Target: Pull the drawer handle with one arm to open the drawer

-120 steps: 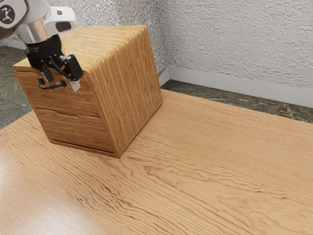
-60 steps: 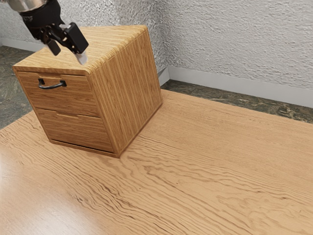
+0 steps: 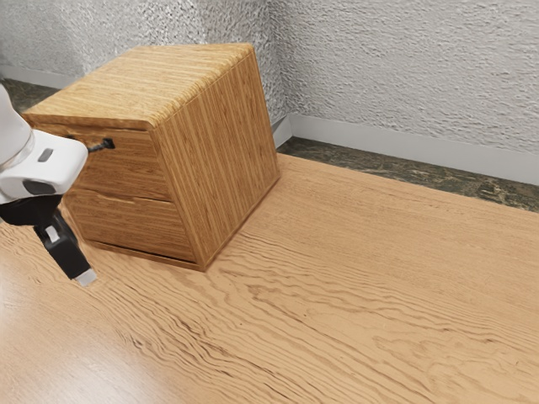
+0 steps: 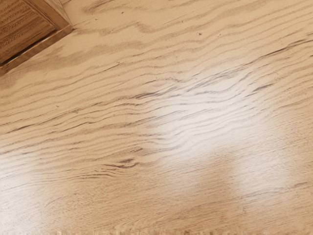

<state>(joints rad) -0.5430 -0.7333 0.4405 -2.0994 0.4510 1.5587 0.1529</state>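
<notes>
- In the exterior view, the light-brown wooden two-drawer cabinet (image 3: pixel 168 126) stands on the wood-grain table (image 3: pixel 354 286), towards 10 o'clock of the scene and close to the grey rough-plastered wall (image 3: pixel 404 59).
- The upper drawer (image 3: pixel 126 168) has its front flush with the cabinet's face, so we read it as closed. The lower drawer (image 3: pixel 130 223) beneath it also sits flush.
- The thin black curved handle (image 3: pixel 103 145) is on the upper drawer's front. We see only its end at the exterior view's right, because the white rounded arm link (image 3: pixel 38 164) covers the rest.
- The black claw (image 3: pixel 69 251) hangs below that link, at about 7 o'clock from the handle and clear of it, just in front of the lower drawer's corner and low over the table.
- It slants down towards 5 o'clock. We cannot tell whether it is open or closed, and nothing is seen in its grasp.
- In the wrist view, a bottom corner of the cabinet (image 4: pixel 24 24) lies on the table (image 4: pixel 186 127).
</notes>
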